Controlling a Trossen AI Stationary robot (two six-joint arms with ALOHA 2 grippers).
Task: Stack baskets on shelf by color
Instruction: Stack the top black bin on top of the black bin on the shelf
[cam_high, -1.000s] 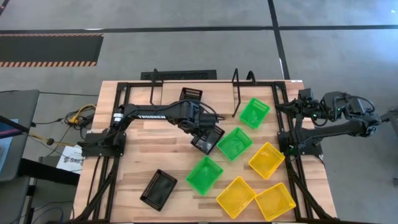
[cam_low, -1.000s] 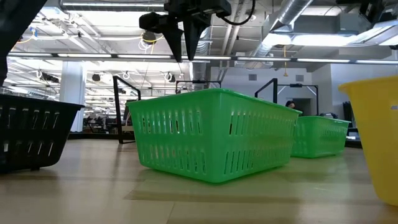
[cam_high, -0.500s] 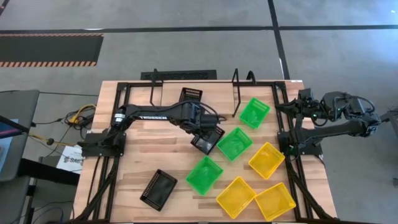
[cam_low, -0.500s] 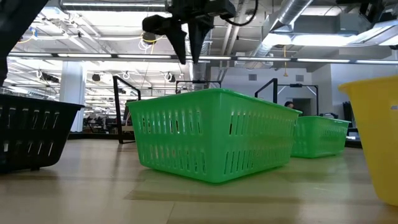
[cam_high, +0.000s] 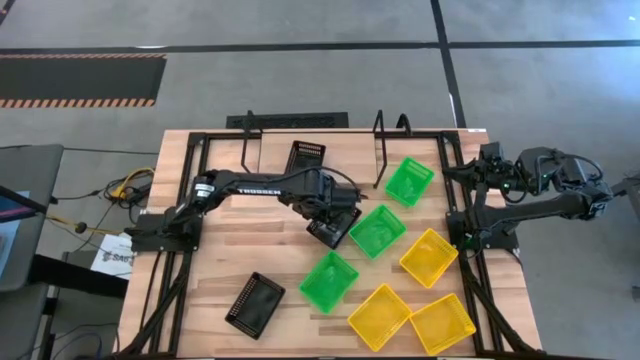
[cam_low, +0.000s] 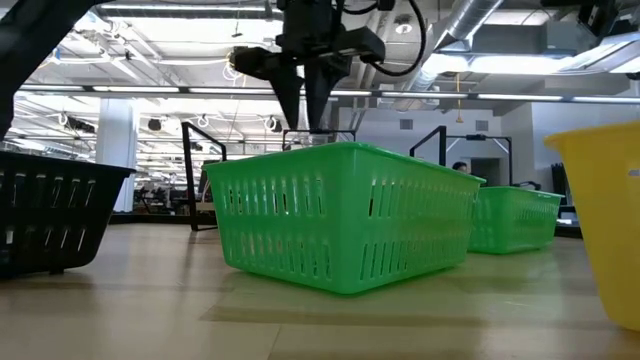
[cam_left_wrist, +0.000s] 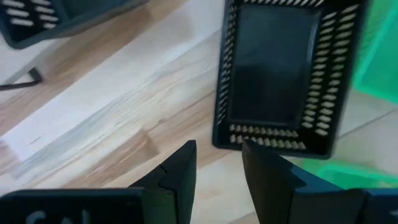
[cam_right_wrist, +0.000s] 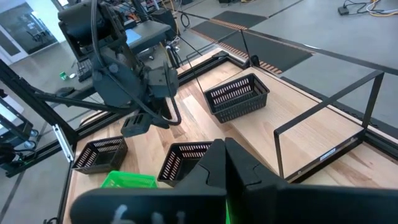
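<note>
Jaws, left gripper (cam_left_wrist: 217, 165): parted by a narrow gap, holding nothing, poised just above the near wall of a black basket (cam_high: 335, 226) at mid-table. Jaws, right gripper (cam_right_wrist: 219, 163): closed and empty, that arm parked at the table's right edge.

Items we count in the high view:
- One black basket on the shelf (cam_high: 270, 158), set between its wire uprights at the far edge of the table (cam_high: 220, 250).
- A second black basket under the left gripper, touching a green basket (cam_high: 378, 230).
- A third black basket (cam_high: 254, 302) near the front left, well apart from the others.
- Three green baskets: one beside the shelf's right upright, one mid-table, one nearer the front.
- Three yellow baskets (cam_high: 428, 257) clustered front right.

Step in hand, as we judge it: taking the mid-table black basket to stack on the one already shelved. To do it well we would lower so that one finger drops inside the wall and the other outside, close firmly on the mesh, then lift straight up before travelling, so the neighbouring green basket is not dragged along. We would align the basket's long side with the shelved one before nesting.
</note>
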